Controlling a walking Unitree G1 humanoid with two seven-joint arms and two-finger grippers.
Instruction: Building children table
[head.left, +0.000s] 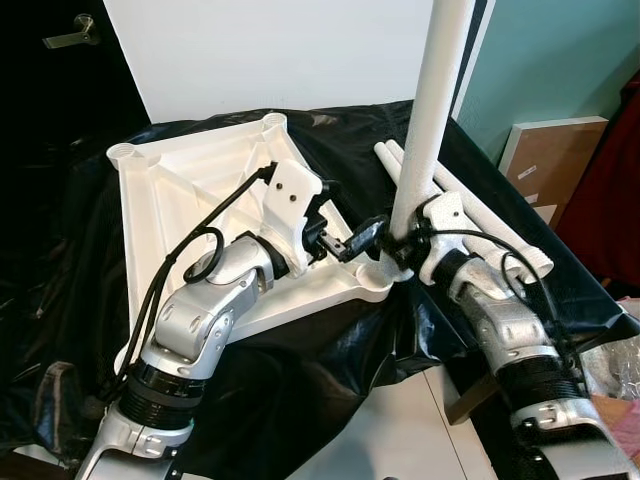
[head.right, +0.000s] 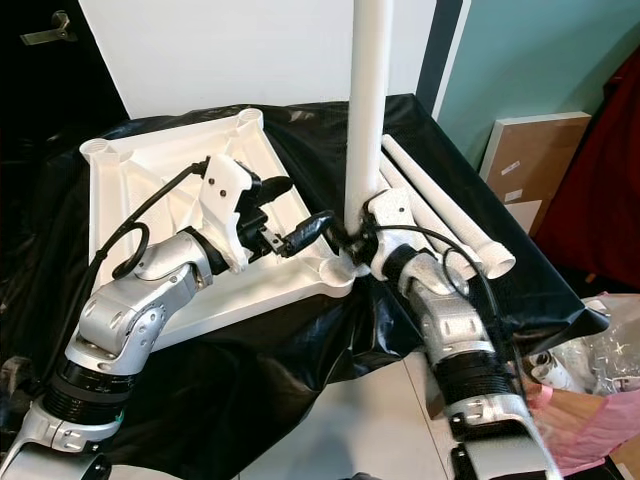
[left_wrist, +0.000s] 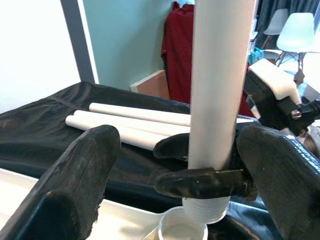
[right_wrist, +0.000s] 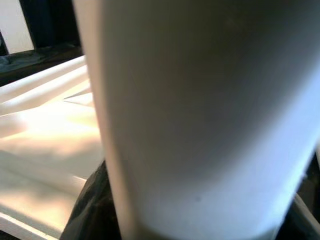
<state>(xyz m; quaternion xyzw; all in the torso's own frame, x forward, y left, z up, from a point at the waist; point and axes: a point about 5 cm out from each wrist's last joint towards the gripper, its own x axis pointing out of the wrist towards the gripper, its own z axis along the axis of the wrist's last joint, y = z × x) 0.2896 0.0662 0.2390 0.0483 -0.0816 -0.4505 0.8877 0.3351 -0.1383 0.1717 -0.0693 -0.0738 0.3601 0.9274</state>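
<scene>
writing: none readable on any part; cardboard panel (head.left: 553, 160) against teal wall carries small pale stickers, too small to read
tabletop (head.left: 180, 190): white, upside down on black sheet (head.left: 330, 370), ribbed underside up, round leg sockets at corners; near-right corner at sheet's front fold
upright leg (head.left: 432, 110): white tube, vertical, threaded lower end at the near-right corner socket (left_wrist: 182, 231), just above or entering it, cannot tell which
right gripper (head.left: 398, 243): black fingers clamped around upright leg low down, just above socket
left gripper (head.left: 340, 243): over tabletop just beside socket, fingers (left_wrist: 75, 175) spread apart, holding nothing, pointing at the leg
spare legs (head.left: 470, 215): 3 white tubes lying side by side on sheet, right of upright leg, ends near the right edge
edges: sheet drapes over front and right sides
room: bare sheet behind tabletop; white panel (head.left: 270, 50) at back; dark door with handle (head.left: 70, 35) far left
</scene>
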